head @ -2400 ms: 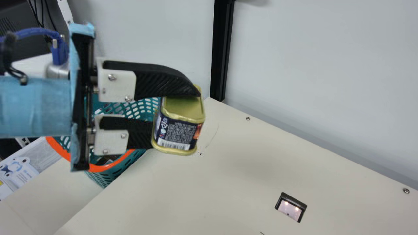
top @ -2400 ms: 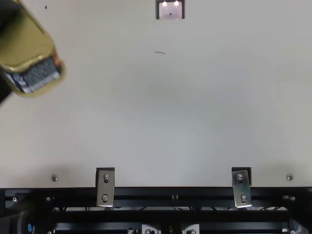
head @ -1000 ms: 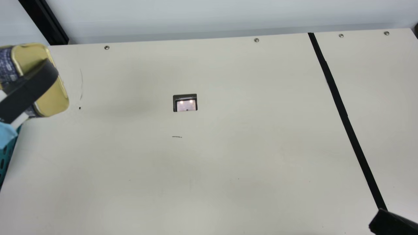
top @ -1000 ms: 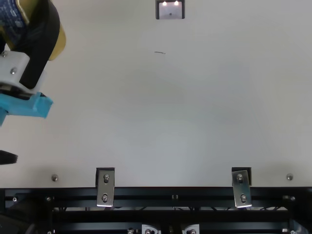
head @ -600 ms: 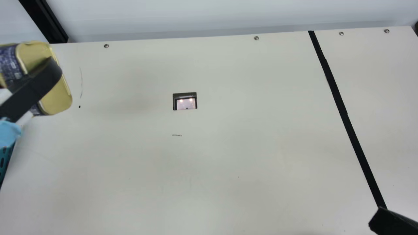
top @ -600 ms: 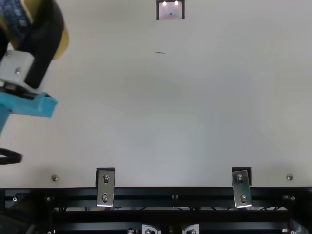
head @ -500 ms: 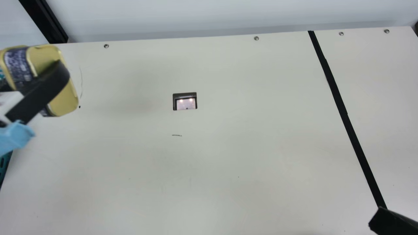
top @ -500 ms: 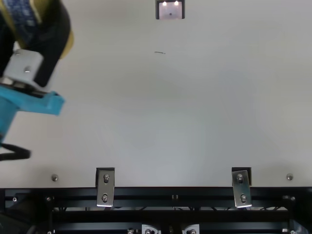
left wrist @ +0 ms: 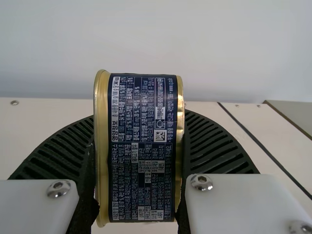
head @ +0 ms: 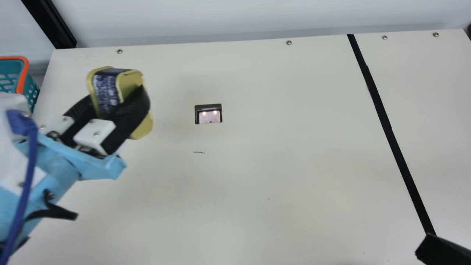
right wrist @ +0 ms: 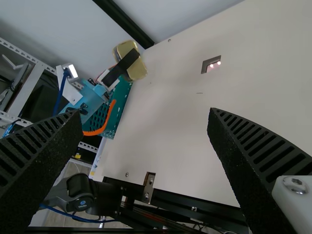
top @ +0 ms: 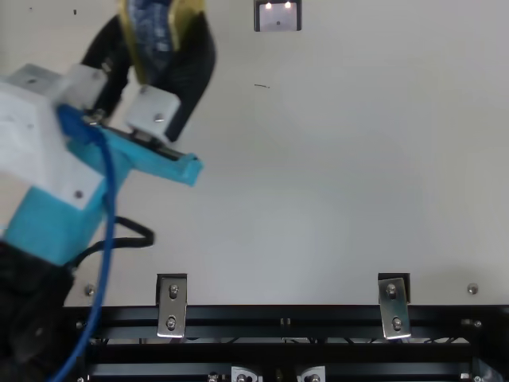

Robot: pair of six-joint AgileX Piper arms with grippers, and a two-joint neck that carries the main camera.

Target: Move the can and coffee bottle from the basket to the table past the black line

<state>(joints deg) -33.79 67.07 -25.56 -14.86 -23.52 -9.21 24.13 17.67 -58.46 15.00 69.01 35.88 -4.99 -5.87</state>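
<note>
Can (left wrist: 141, 146), dark-labelled with gold ends, is up off the surface (head: 257, 165), on the basket side of the black line (head: 386, 127). It sits right between the fingers of my left gripper (head: 117, 97), which is closed on it, one finger against each gold end. As I read the left wrist view, its longer side runs crosswise to the fingers' reach, so I would want to turn the wrist if I mean to stand it on an end. Behind it, off my left edge of the surface, is the teal basket (head: 22, 75) with its orange rim. What the coming move turns on is that the line lies well apart from the can, over to my right, with the whole middle stretch of surface between them. My right gripper (right wrist: 145, 119) has its fingers spread with nothing between them; the main view puts a fingertip of it beside the line's near end, much closer to the line than the can is. I judge the carry to be a long sweep rightward, best aimed at the line's farther part, since a low path near me could knock the two arms together.
</note>
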